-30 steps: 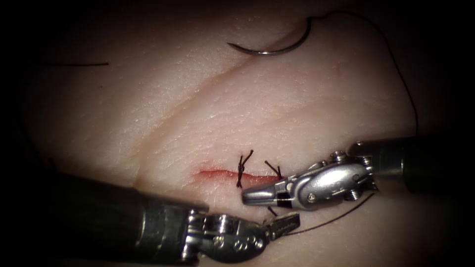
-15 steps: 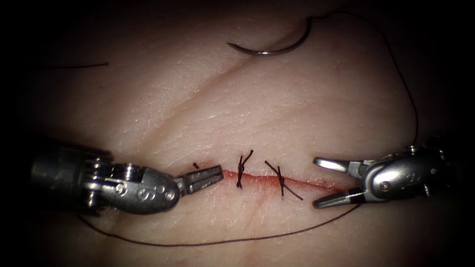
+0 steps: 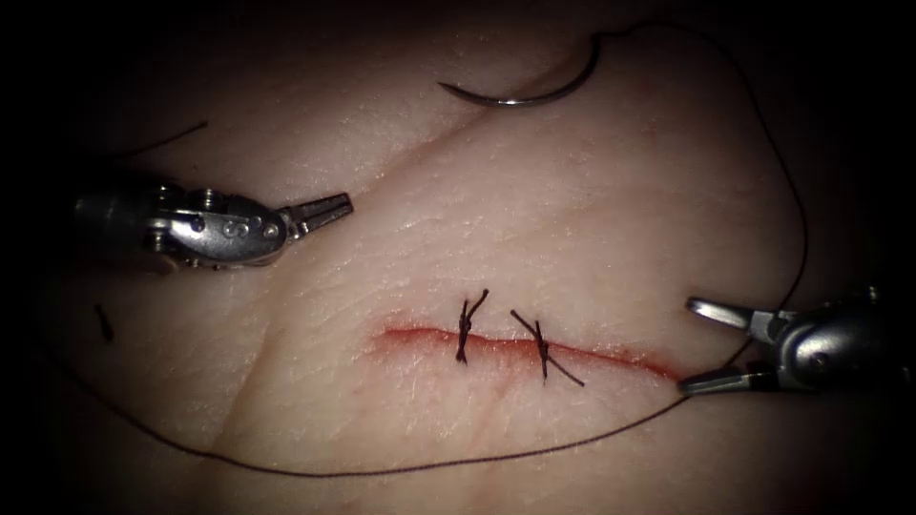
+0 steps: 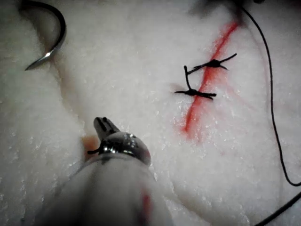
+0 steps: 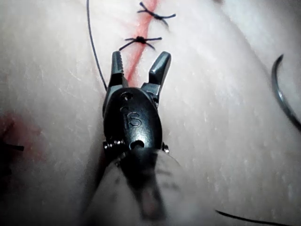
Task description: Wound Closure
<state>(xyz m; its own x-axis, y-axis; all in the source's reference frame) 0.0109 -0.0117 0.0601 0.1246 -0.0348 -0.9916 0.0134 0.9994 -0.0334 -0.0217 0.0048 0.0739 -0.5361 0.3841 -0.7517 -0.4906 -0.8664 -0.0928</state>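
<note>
Pale tissue [image 3: 592, 229] carries a cut [image 3: 520, 348] with two knotted stitches [image 3: 465, 329] across its middle; both ends remain unstitched. Far from it, the needle [image 3: 523, 93] lies free on the surface, its thread [image 3: 401, 471] looping near. Left hand [image 3: 329, 207], closed on a short thread scrap, sits nearest the needle; right hand [image 3: 711, 348] gapes empty at the cut's right end.

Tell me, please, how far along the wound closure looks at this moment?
Done: two knotted stitches cross the cut. In hand: a short thread scrap; the right tool is open, the left tool shut on the scrap, and the needle lies on the tissue, its thread trailing. Left: red, unstitched cut at both ends.
</note>
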